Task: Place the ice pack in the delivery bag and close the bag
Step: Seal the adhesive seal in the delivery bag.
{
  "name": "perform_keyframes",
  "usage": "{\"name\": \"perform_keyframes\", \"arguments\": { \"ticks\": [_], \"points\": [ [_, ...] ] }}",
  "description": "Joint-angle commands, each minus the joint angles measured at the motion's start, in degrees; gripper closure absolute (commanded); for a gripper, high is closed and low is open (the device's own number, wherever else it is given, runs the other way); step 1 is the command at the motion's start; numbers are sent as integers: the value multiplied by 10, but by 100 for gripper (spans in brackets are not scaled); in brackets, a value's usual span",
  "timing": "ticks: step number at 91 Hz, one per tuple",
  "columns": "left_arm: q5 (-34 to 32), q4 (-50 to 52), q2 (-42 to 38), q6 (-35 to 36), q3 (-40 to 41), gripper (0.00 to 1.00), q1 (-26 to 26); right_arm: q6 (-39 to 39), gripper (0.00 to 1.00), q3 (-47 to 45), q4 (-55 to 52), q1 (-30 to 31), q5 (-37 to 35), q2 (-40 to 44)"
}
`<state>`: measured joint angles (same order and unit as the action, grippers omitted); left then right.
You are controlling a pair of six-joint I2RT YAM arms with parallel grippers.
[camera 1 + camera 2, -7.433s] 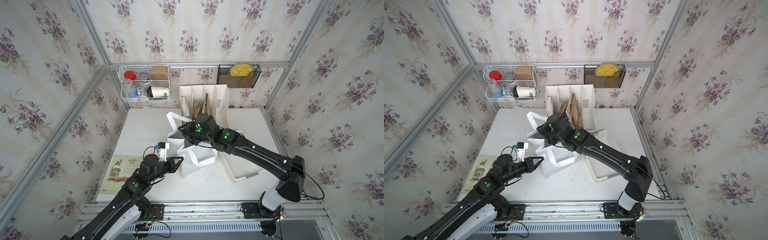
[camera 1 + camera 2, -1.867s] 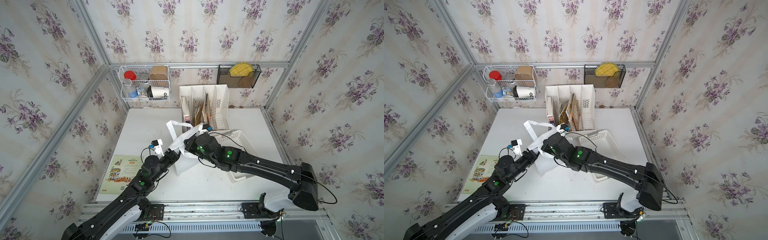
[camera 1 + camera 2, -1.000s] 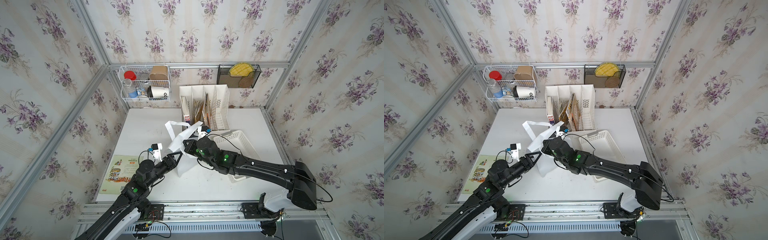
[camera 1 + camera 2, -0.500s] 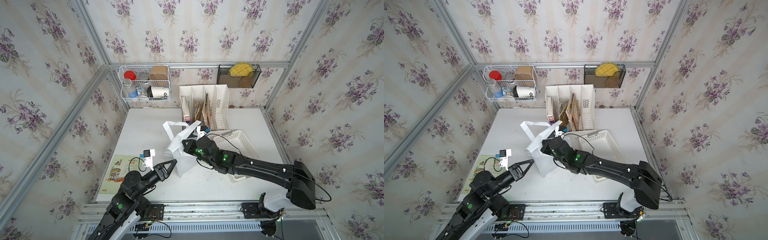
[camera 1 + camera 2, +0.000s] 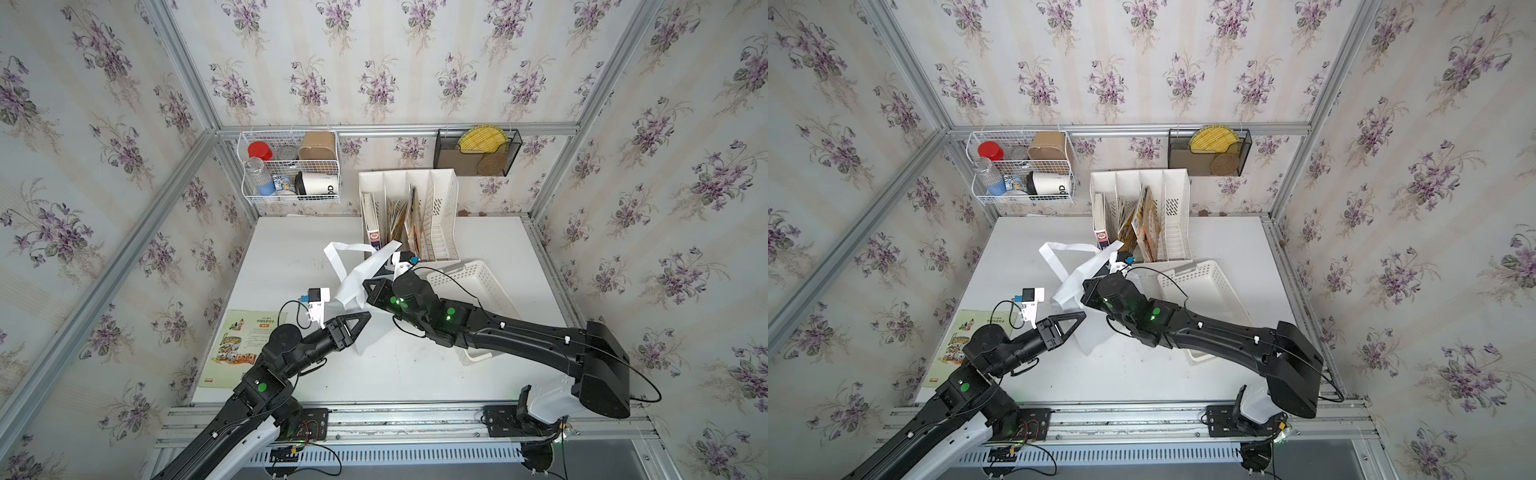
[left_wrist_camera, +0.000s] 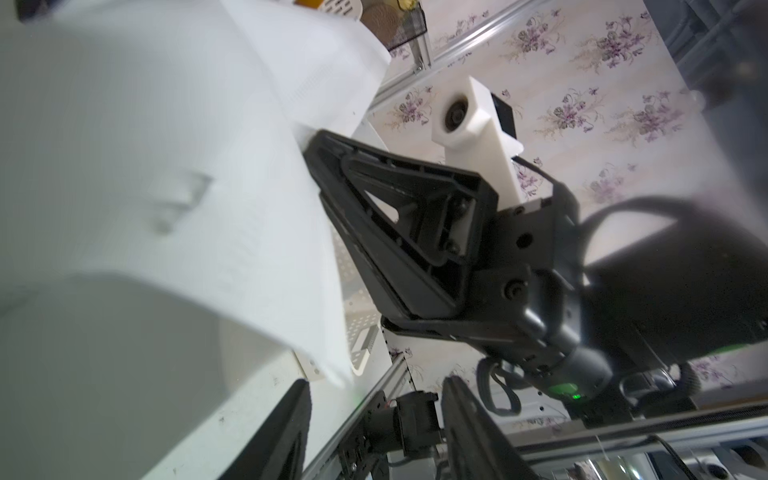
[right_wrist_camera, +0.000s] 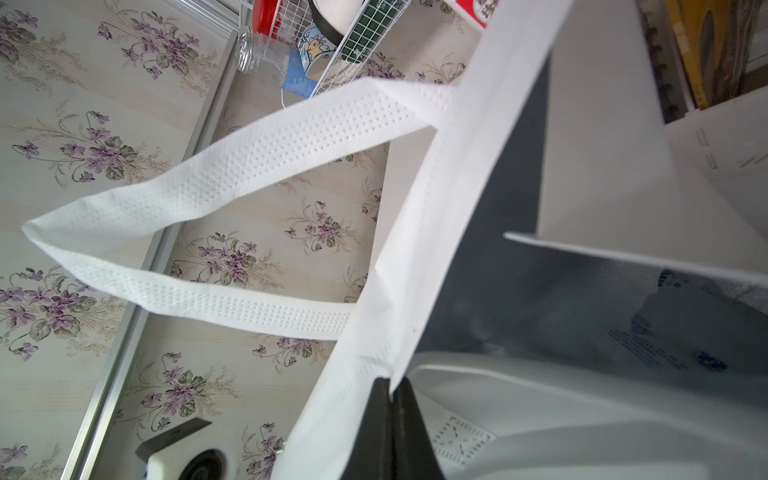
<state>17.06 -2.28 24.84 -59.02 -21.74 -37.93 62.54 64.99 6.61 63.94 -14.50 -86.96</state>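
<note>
The white delivery bag (image 5: 353,282) (image 5: 1073,282) stands mid-table with one strap handle (image 7: 208,199) looped toward the back. My right gripper (image 7: 390,388) (image 5: 368,286) is shut on the bag's rim and holds its mouth apart. Inside, against the silver lining, lies a pale pack with blue print, the ice pack (image 7: 665,340). My left gripper (image 5: 365,316) (image 5: 1083,314) is open and holds nothing, its tips just at the bag's front-left side. In the left wrist view its fingers (image 6: 291,428) frame the table edge, with the bag (image 6: 166,166) and the right gripper (image 6: 395,216) beyond.
A white perforated basket (image 5: 469,291) lies right of the bag under my right arm. A white file organiser (image 5: 409,216) stands behind the bag. A leaflet (image 5: 241,345) lies at the front left. A wire basket (image 5: 291,166) and a black mesh holder (image 5: 478,151) hang on the back wall.
My left arm drew back toward the table's front, then came forward again to the bag's side, its jaws now open. The right gripper took hold of the rim.
</note>
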Motion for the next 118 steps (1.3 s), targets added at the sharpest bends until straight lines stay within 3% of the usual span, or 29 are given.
{"name": "perform_keyframes", "arguments": {
  "ticks": [1, 20, 50, 72, 87, 93, 118],
  "points": [
    [-72, 12, 2, 29, -8, 45, 0, -7, 100, -2, -1, 0, 7, -2],
    [-105, 41, 13, 49, -12, 46, -1, -8, 100, -4, -1, 0, 8, 4],
    [-99, -59, 81, 47, -9, 49, -1, -7, 100, -10, 3, 0, 15, 11],
    [-93, -105, 141, 31, -19, 63, -4, -8, 100, -14, 8, 0, 16, 12],
    [-85, -118, 152, 18, -8, 92, -5, -6, 100, -17, 7, 0, 11, 14],
    [-78, -113, 147, 16, -4, 100, -6, -6, 100, -17, 9, 0, 9, 13],
    [-58, -111, 118, 4, 29, 100, -48, -9, 100, -17, 16, 0, 10, 1]
  ]
}}
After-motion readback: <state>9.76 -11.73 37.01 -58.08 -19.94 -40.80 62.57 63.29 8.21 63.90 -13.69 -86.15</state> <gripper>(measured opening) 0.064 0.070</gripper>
